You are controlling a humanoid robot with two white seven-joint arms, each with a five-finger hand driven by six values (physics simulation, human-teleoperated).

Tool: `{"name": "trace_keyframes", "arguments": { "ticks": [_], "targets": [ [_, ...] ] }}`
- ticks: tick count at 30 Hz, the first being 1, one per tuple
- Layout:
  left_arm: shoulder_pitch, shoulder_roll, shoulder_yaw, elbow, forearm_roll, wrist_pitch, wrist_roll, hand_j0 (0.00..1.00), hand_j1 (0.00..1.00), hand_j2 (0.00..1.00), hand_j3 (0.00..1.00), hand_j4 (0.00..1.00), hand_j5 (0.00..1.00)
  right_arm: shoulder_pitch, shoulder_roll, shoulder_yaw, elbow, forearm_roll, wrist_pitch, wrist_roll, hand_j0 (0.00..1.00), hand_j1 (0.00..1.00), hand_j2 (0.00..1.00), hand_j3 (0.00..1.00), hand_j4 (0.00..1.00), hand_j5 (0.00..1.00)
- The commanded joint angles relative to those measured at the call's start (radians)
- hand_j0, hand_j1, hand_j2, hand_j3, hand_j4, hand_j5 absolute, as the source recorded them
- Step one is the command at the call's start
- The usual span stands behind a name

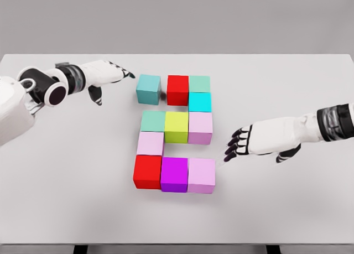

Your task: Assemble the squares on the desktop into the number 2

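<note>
Matte white desktop [66,198]; smooth coloured cubes [176,127].

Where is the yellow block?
In the head view, the yellow block sits in the middle of the block shape, between a green block on its left and a pink block on its right.

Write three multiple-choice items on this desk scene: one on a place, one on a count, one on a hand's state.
1. Which cube stands slightly apart at the top left of the figure?
A. teal cube B. purple C. yellow-green

2. How many red cubes are there?
A. one B. two C. four

3. How is the right hand?
A. gripping a cube B. out of view C. open, holding nothing

Answers: 1 A, a gap separates it from the upper red cube. 2 B, that one and the lower red cube. 3 C, its fingers are spread beside the pink cube.
</note>
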Motion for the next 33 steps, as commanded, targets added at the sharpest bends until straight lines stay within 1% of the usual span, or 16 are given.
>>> {"name": "trace_keyframes", "arguments": {
  "ticks": [1,2,4,5,7,9,15,17,20,21,23,24,25,26,31,33],
  "targets": [
    [0.000,0.019,-0.077,0.007,0.076,0.000,0.000,1.00,1.00,1.00,1.00,1.00,1.00,0.000,-0.076,-0.086,0.002,-0.035,0.003,0.000,1.00,1.00,1.00,1.00,1.00,1.00],
    [-0.002,0.022,-0.077,0.010,0.083,0.000,0.000,1.00,1.00,1.00,1.00,1.00,1.00,0.051,-0.127,-0.179,0.016,-0.117,0.003,0.000,1.00,1.00,1.00,1.00,1.00,1.00],
    [-0.006,0.034,-0.076,0.010,0.102,0.000,0.000,1.00,1.00,1.00,1.00,1.00,1.00,0.227,-0.130,-0.398,0.045,-0.272,0.003,0.000,1.00,1.00,1.00,1.00,1.00,1.00],
    [-0.011,0.037,-0.076,0.012,0.109,0.000,0.000,1.00,1.00,1.00,1.00,1.00,1.00,0.412,-0.125,-0.628,0.039,-0.351,0.003,0.000,1.00,1.00,1.00,1.00,1.00,1.00],
    [-0.012,0.035,-0.076,0.032,0.111,0.000,0.000,1.00,1.00,1.00,1.00,1.00,1.00,0.648,-0.128,-0.872,0.048,-0.450,0.003,0.000,1.00,1.00,1.00,1.00,1.00,1.00],
    [-0.012,0.035,-0.074,0.038,0.109,0.000,0.000,1.00,1.00,1.00,1.00,1.00,1.00,0.785,-0.128,-0.946,0.051,-0.559,0.003,0.000,1.00,1.00,1.00,1.00,1.00,1.00],
    [-0.021,0.025,-0.076,0.056,0.108,0.000,0.000,1.00,1.00,1.00,1.00,1.00,1.00,0.905,-0.127,-0.946,0.042,-0.575,0.003,0.000,1.00,1.00,1.00,1.00,1.00,1.00],
    [-0.025,0.019,-0.076,0.061,0.106,0.002,0.000,1.00,1.00,1.00,1.00,1.00,1.00,0.930,-0.099,-0.946,0.070,-0.576,0.003,0.000,1.00,1.00,1.00,1.00,1.00,1.00],
    [-0.025,0.012,-0.077,0.061,0.105,0.002,0.000,1.00,1.00,1.00,1.00,1.00,1.00,0.956,0.040,-0.952,0.142,-0.573,0.003,0.000,1.00,1.00,1.00,1.00,1.00,1.00],
    [-0.025,0.009,-0.079,0.061,0.105,0.002,0.000,1.00,1.00,1.00,1.00,1.00,1.00,0.957,0.068,-0.952,0.132,-0.564,0.003,0.000,1.00,1.00,1.00,1.00,1.00,1.00],
    [-0.025,0.002,-0.079,0.072,0.102,0.002,0.000,1.00,1.00,1.00,1.00,1.00,1.00,0.962,0.198,-0.992,0.131,-0.523,0.003,0.000,1.00,1.00,1.00,1.00,1.00,1.00],
    [-0.025,-0.009,-0.079,0.078,0.100,0.003,0.000,1.00,1.00,1.00,1.00,1.00,1.00,1.017,0.229,-1.064,0.094,-0.516,0.003,0.000,1.00,1.00,1.00,1.00,1.00,1.00],
    [-0.025,-0.015,-0.079,0.084,0.100,0.003,0.000,1.00,1.00,1.00,1.00,1.00,1.00,1.109,0.231,-1.198,0.025,-0.510,0.003,0.000,1.00,1.00,1.00,1.00,1.00,1.00],
    [-0.025,-0.017,-0.079,0.084,0.100,0.003,0.000,1.00,1.00,1.00,1.00,1.00,1.00,1.215,0.235,-1.276,0.014,-0.512,0.003,0.000,1.00,1.00,1.00,1.00,1.00,1.00],
    [-0.031,-0.018,-0.077,0.101,0.099,0.002,0.000,1.00,1.00,1.00,1.00,1.00,1.00,1.230,0.329,-1.331,0.043,-0.512,0.003,0.000,1.00,1.00,1.00,1.00,1.00,1.00],
    [-0.031,-0.023,-0.077,0.118,0.099,0.002,0.000,1.00,1.00,1.00,1.00,1.00,1.00,1.220,0.442,-1.342,0.045,-0.512,0.003,0.000,1.00,1.00,1.00,1.00,1.00,1.00]
  ]
}}
